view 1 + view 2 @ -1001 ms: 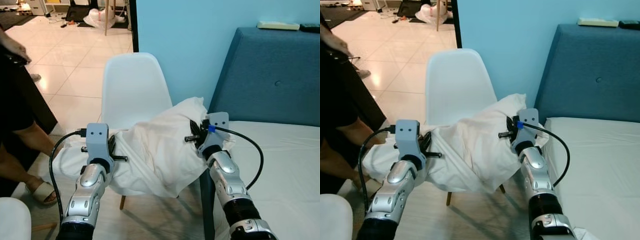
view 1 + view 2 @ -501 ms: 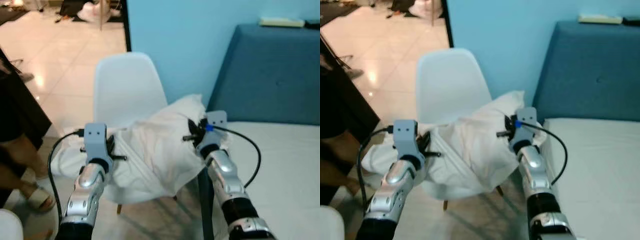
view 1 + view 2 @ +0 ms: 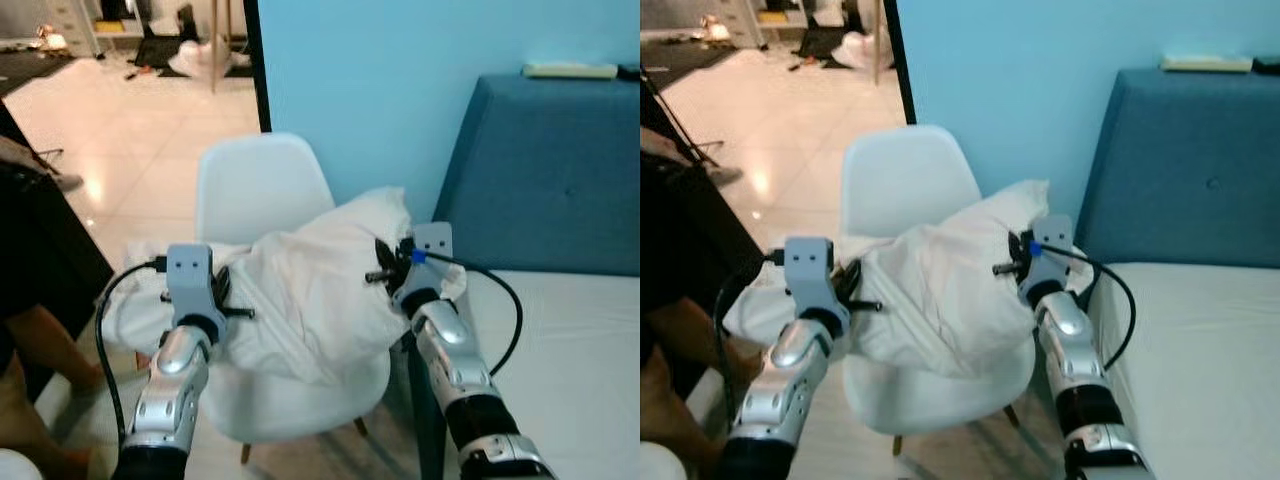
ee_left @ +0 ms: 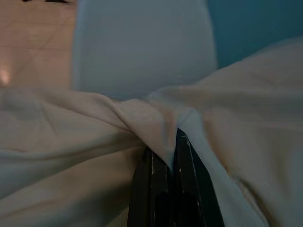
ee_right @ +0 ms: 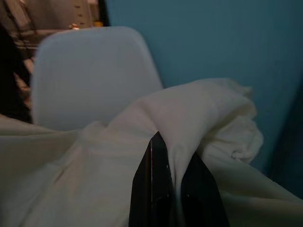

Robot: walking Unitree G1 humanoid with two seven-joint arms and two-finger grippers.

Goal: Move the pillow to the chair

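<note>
The left end effector [image 3: 222, 300] is pinched tight on a fold of the white pillow [image 3: 310, 285] at the pillow's 9 o'clock end, and its wrist view shows the two black fingers [image 4: 163, 189] pressed together with cloth drawn up between them. The right end effector [image 3: 385, 262] is clamped on the pillow's 3 o'clock end, where its wrist view shows the fabric draped over closed fingers [image 5: 165, 189]. The pillow hangs stretched between the two, sagging in the middle, in front of the backrest of the white chair [image 3: 255, 190] and over its seat; whether its underside touches the seat is hard to tell, since the cloth hides the contact. The chair stands against a blue wall [image 3: 360, 90]. At 3 o'clock of the chair is a bed [image 3: 570, 370] with a white sheet and a dark blue padded headboard [image 3: 550, 170]. At 9 o'clock a person's leg [image 3: 45, 340] in dark clothing stands on the pale tiled floor [image 3: 130, 120]
</note>
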